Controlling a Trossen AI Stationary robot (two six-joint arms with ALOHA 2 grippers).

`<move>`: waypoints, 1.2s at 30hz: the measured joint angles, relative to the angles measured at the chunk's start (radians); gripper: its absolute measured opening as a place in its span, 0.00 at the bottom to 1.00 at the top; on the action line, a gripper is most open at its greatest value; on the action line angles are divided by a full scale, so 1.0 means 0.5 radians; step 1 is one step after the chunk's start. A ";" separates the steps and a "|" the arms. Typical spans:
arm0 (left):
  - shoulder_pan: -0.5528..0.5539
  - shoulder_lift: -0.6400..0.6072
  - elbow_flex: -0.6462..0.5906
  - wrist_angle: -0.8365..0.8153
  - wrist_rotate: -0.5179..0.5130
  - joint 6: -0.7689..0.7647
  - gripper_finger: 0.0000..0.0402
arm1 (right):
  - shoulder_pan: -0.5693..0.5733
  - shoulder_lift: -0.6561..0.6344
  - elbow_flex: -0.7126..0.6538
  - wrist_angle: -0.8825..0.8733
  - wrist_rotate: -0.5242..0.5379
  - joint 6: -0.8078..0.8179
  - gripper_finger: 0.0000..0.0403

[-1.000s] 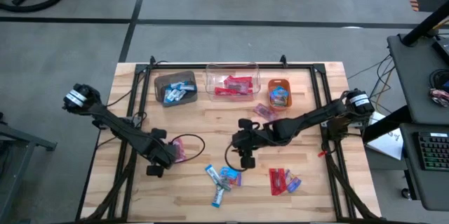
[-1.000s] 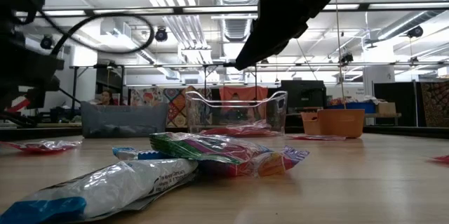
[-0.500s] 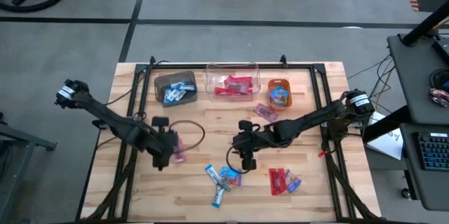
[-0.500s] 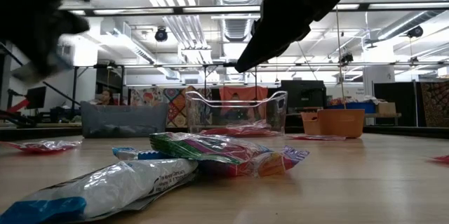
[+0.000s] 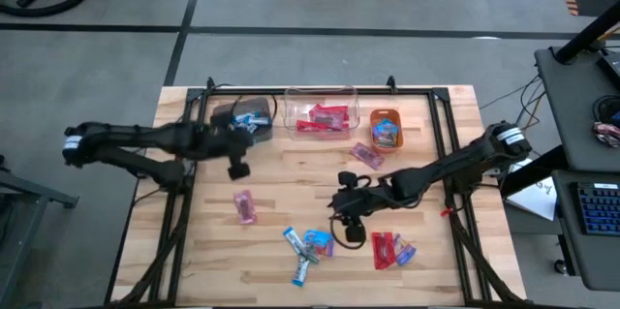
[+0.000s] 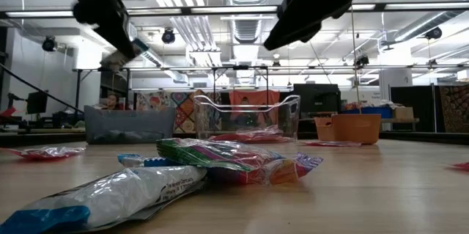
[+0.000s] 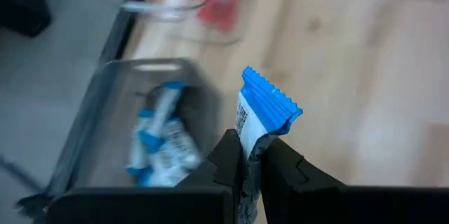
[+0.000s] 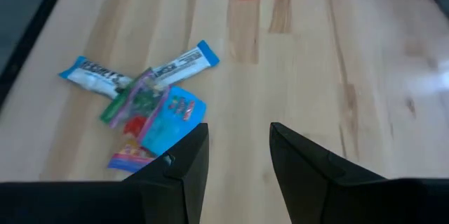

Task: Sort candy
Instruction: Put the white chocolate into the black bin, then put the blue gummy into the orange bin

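Holding a blue-and-white candy (image 7: 261, 115) pinched in my left tool (image 7: 251, 159), I hover beside the grey bin (image 5: 235, 115) of like sweets at the desk's (image 5: 291, 169) far left. A pink candy (image 5: 244, 206) lies mid-desk. My right tool (image 8: 237, 150), fingers spread, hangs above the mixed candy pile (image 8: 144, 108) nearer the front.

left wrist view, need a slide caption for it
Left gripper holds a blue-and-white candy beside the grey bin of matching candies.
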State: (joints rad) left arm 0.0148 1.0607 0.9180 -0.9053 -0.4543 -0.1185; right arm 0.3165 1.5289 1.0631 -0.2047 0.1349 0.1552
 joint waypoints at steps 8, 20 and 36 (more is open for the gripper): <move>0.760 0.215 0.000 0.278 0.491 0.550 0.02 | 0.113 -0.175 -0.196 0.002 0.197 0.358 0.36; 1.149 0.732 0.000 0.362 0.630 0.907 0.02 | 0.285 -0.239 -0.341 0.019 0.484 0.738 0.36; 1.152 0.905 0.000 0.445 0.613 0.921 0.24 | 0.284 -0.241 -0.341 0.018 0.520 0.735 0.36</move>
State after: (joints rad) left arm 0.5911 1.5132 0.9180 -0.6827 -0.1478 0.3418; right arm 0.4583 1.4082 0.8925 -0.1959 0.3946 0.5228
